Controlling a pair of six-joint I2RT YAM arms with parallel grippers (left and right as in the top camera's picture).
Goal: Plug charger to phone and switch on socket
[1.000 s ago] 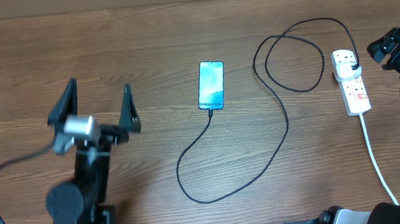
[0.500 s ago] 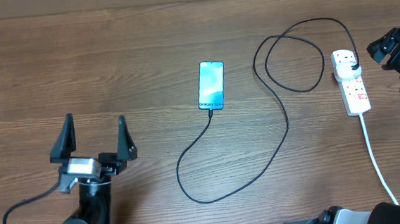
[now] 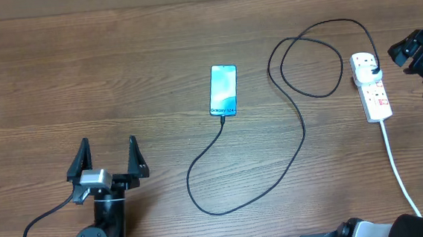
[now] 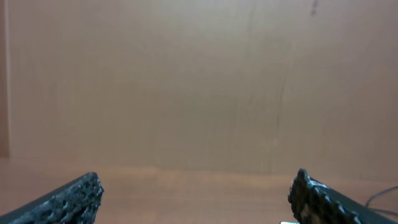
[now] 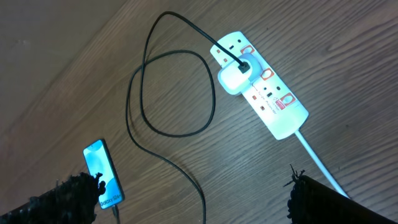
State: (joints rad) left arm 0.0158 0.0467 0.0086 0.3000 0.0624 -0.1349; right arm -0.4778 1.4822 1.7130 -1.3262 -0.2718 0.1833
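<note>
The phone [image 3: 224, 90] lies screen-up at the table's centre, glowing light blue; it also shows in the right wrist view [image 5: 102, 174]. The black charger cable [image 3: 303, 131] runs from the phone's near edge, where its tip meets the phone, in loops to the white socket strip [image 3: 375, 96]. Its plug [image 5: 234, 77] sits in the strip [image 5: 273, 102]. My left gripper [image 3: 108, 161] is open and empty at the front left, far from the phone; its wrist view [image 4: 198, 186] shows mostly bare wood, with a bit of the black cable and a sliver of the phone. My right gripper [image 5: 194, 186] is open and empty, above and to the right of the strip [image 3: 414, 50].
The strip's white cord [image 3: 400, 172] runs toward the front right edge, and also shows in the right wrist view [image 5: 317, 158]. A loop of the black cable [image 3: 309, 67] lies between the phone and the strip. The wooden table [image 3: 119, 73] spreads to the left.
My left arm has drawn back toward the table's front edge, its open gripper moving nearer and lower. The right arm, phone, cable and strip have not moved.
</note>
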